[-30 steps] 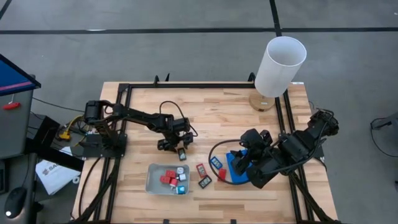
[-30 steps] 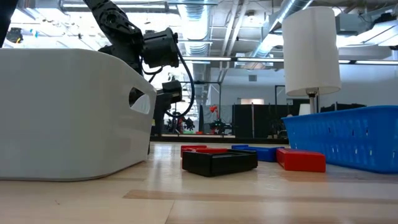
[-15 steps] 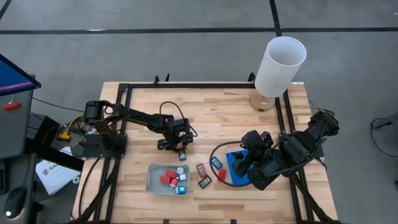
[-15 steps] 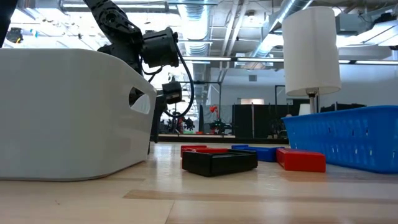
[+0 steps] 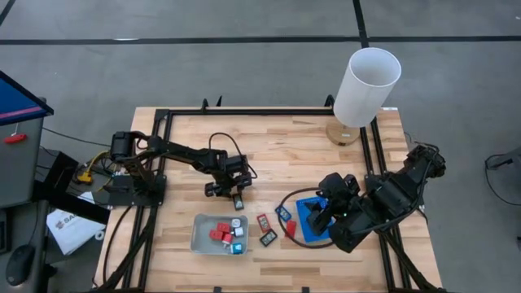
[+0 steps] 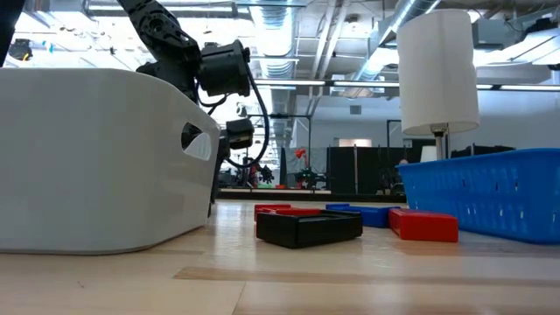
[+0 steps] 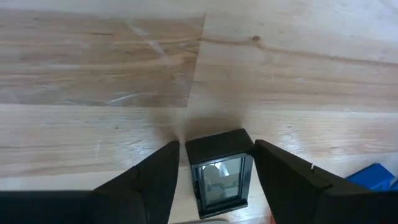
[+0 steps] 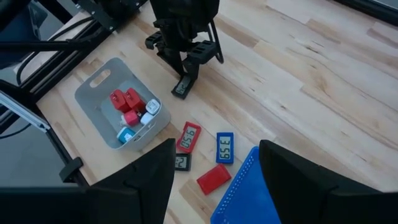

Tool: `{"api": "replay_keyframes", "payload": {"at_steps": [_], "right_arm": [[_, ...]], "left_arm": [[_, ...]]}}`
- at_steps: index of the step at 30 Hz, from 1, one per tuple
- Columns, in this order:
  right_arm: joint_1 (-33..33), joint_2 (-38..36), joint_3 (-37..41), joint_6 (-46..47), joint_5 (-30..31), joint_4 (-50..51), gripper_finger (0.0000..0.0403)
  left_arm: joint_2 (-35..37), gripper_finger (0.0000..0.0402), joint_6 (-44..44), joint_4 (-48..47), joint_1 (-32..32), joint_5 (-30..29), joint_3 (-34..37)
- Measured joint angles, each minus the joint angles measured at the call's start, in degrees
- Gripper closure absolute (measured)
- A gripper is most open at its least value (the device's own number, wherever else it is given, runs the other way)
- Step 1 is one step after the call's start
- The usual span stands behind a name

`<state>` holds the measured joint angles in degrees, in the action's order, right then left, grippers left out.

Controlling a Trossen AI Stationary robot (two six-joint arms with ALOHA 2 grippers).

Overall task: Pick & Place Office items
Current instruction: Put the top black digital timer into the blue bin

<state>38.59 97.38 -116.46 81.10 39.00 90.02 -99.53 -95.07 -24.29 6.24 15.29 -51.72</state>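
Grey tray (image 5: 202, 234) holds red blocks (image 5: 218, 236); left gripper (image 7: 214, 171) straddles a black piece (image 7: 219, 172), fingers slightly apart.

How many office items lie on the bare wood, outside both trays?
5: a black one between the left hand's fingers, then a red-framed one, a blue-framed one, a small black one and a red block between the grey tray and the blue tray. More may be hidden.

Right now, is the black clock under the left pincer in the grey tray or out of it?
Out. The black clock lies on the bare wooden table, between the left pincer fingers; the grey tray sits apart.
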Motion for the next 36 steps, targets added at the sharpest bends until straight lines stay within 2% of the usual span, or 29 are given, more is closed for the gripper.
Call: {"api": "replay_keyframes", "payload": {"at_steps": [11,24,36], "right_arm": [[1.22,0.0,-0.02,0.0,0.28,0.0,0.018],[1.2,0.0,-0.02,-0.01,0.48,-0.01,0.018],[-0.35,-0.96,-0.04,0.85,1.6,0.0,0.018]], "left_arm": [[-1.0,0.0228,-1.4,-0.16,-0.1,1.01,-0.17],[-1.0,0.0229,-1.53,1.17,-0.01,1.54,0.07],[-0.22,0.024,-1.24,24.41,0.22,-0.49,0.09]]}}
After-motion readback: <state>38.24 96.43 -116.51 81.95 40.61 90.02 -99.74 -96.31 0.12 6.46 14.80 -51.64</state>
